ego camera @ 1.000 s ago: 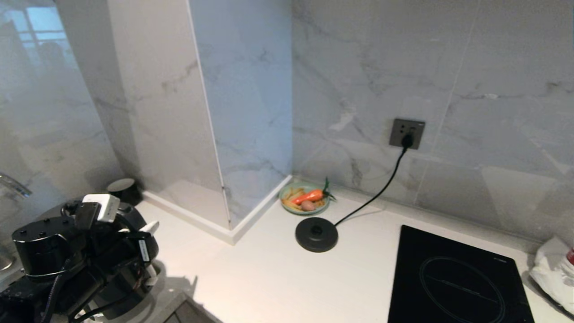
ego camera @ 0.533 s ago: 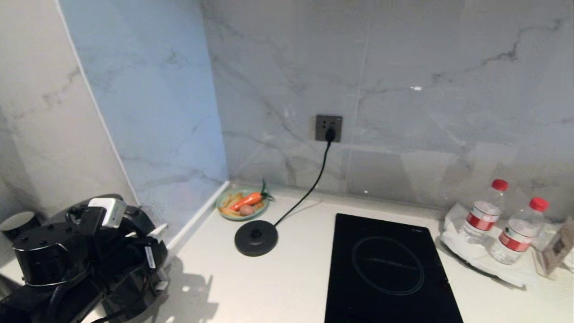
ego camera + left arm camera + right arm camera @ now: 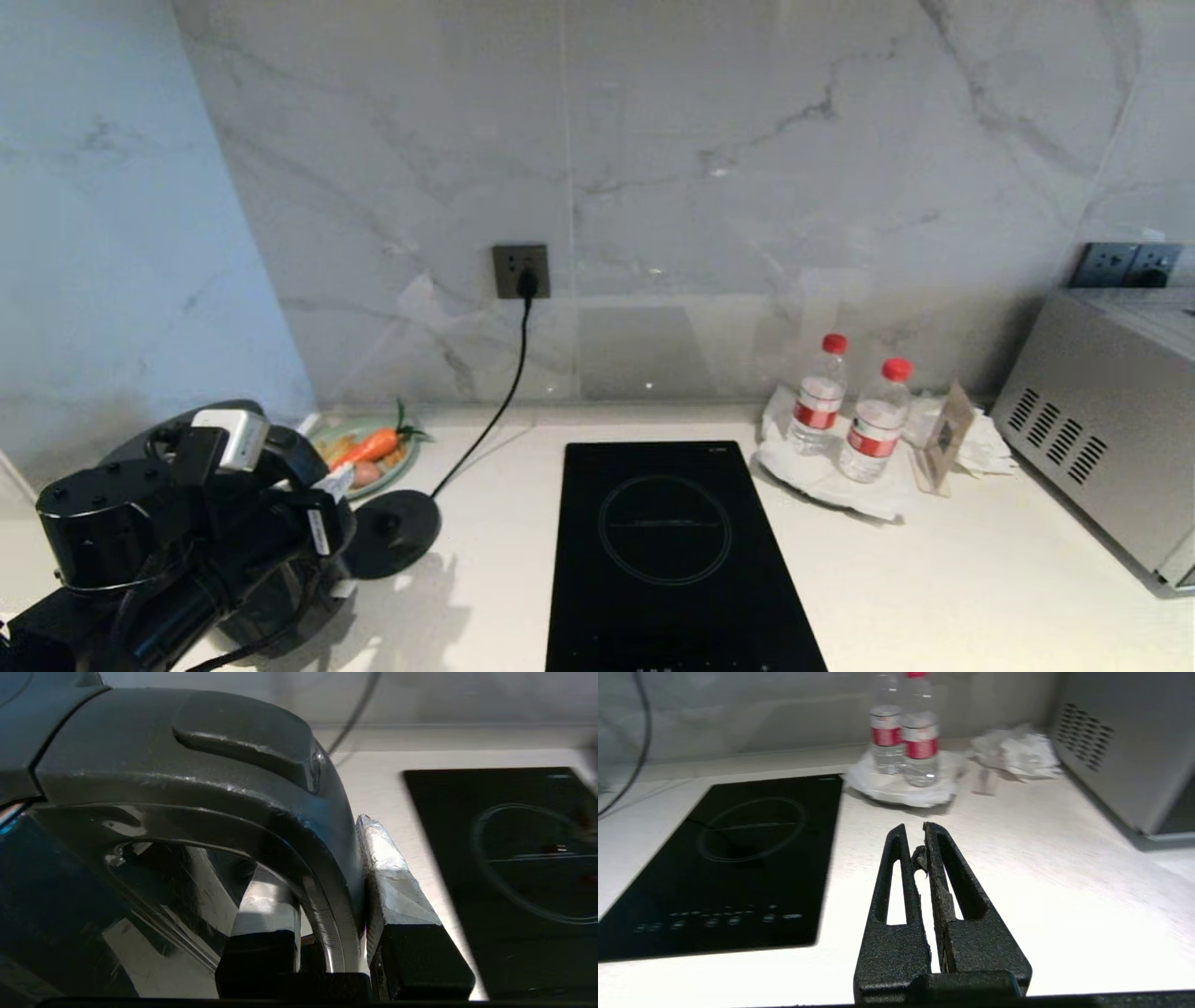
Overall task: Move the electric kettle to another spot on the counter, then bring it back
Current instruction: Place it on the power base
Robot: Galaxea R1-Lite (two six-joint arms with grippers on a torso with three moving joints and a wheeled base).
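Left gripper [image 3: 327,933]: clamping the loop handle of the electric kettle [image 3: 271,560], one finger [image 3: 397,891] lying on the outside of the handle and the other inside the loop.
Electric kettle: sitting at the near left of the hob [image 3: 667,560], just beside the round base [image 3: 392,532] and partly hidden by the left arm; whether it is resting on the desk [image 3: 934,579] cannot be told.
Round base: lying on the desk between the kettle and the hob, its cord [image 3: 495,401] running up to the wall socket [image 3: 521,271].
Right gripper [image 3: 920,835]: hovering over bare desk to the right of the hob, its fingers drawn together with nothing between them.
Plate [image 3: 373,462]: standing behind the round base, left of the hob, carrying a carrot [image 3: 369,446].
Water bottles [image 3: 845,411]: standing together on a white cloth at the far right of the hob.
Steel appliance [image 3: 1102,429]: occupying the desk well to the right of the hob.
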